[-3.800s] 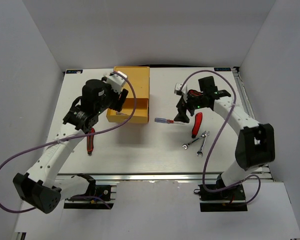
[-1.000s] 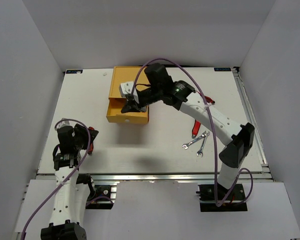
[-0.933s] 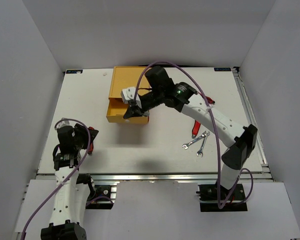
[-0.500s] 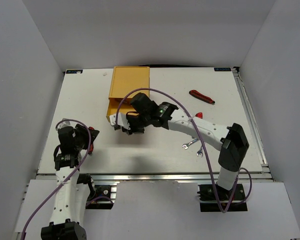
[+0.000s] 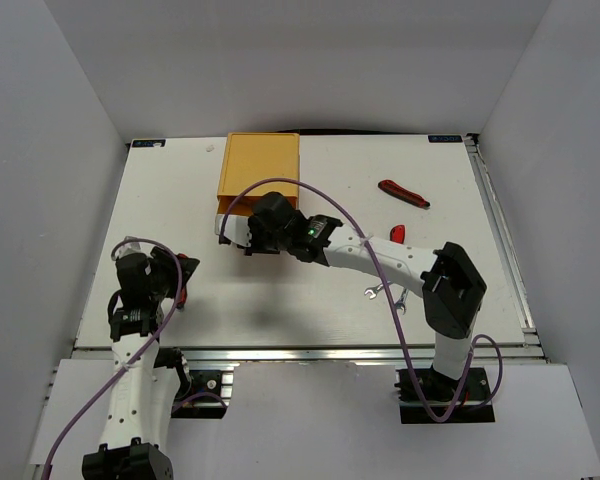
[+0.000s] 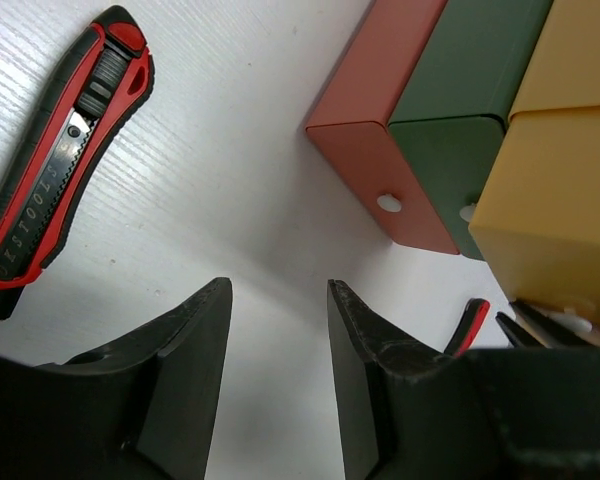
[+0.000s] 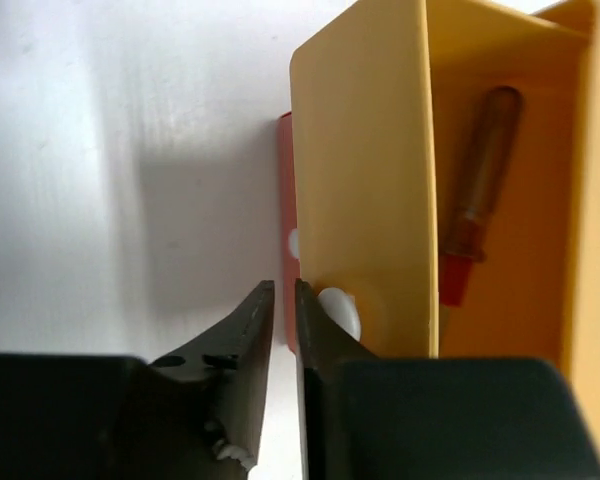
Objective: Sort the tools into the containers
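Right hand (image 7: 284,290), nearly clenched and empty, may slip off the knob (image 7: 338,312) of the yellow drawer (image 7: 360,150), leaving it ajar

Bright, even overhead light; soft grey shadows lie on the white tabletop (image 5: 500,260); the close-up yellow drawer (image 7: 360,170) looks soft.

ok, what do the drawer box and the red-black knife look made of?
Three-drawer yellow, green and red box: thin flat matte walls, crisp folded corners; painted sheet metal or stiff card, can't tell which. White round knobs: smooth, probably plastic. Red-and-black utility knife: moulded plastic shell with ribbed slider, dull silvery metal strip along it.
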Available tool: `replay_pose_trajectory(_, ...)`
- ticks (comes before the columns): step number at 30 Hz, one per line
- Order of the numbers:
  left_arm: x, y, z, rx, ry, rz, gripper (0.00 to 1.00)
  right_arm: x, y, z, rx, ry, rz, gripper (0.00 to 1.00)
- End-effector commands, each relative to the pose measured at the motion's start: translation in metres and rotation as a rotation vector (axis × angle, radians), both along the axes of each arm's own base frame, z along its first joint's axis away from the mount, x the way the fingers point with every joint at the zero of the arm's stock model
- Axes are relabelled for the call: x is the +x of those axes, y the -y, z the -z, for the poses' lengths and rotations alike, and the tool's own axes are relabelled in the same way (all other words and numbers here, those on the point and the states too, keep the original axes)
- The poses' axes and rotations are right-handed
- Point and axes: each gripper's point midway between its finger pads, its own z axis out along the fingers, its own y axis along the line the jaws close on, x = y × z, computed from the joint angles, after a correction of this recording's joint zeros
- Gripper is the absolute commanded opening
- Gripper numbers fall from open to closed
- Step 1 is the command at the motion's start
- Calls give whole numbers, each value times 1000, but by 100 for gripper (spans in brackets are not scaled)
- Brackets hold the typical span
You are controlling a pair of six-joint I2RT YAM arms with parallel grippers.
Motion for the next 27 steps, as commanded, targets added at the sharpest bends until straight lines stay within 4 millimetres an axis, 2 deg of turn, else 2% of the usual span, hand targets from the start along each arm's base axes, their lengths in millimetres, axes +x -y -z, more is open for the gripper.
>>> replay_pose_trajectory(1, 5, 2, -9, -16, 55, 6, 55, 20, -8, -26, 81, 94, 62, 22)
replay_pose_trajectory(6, 7, 6, -14, -39, 78, 20, 56, 29, -9, -26, 77, 110, 65, 45)
replay_pose_trajectory(8, 7, 7, -17, -45, 87, 25, 58, 34, -9, -25, 72, 109, 70, 51)
replay_pose_trajectory(9, 7, 9, -18, -52, 92, 33, 58, 40, -9, -24, 70, 109, 77, 58)
replay_pose_trajectory(14, 11, 17, -28, -96, 149, 63, 61, 50, -9, -23, 64, 100, 81, 76)
replay_pose_trajectory(18, 14, 21, -37, -119, 191, 72, 69, 56, -8, -19, 58, 92, 81, 85)
replay_pose_trajectory(20, 14, 23, -40, -130, 205, 79, 69, 56, -8, -21, 60, 89, 75, 89)
replay_pose_trajectory(23, 14, 24, -39, -139, 206, 85, 69, 53, -8, -18, 52, 68, 58, 89)
replay_pose_trajectory(25, 15, 25, -42, -145, 215, 87, 69, 45, -8, -20, 53, 43, 32, 89)
replay_pose_trajectory(26, 16, 26, -42, -151, 217, 89, 69, 31, -14, -22, 69, -5, -39, 88)
replay_pose_trajectory(27, 17, 26, -44, -155, 230, 90, 68, 16, -9, -29, 47, -52, -91, 87)
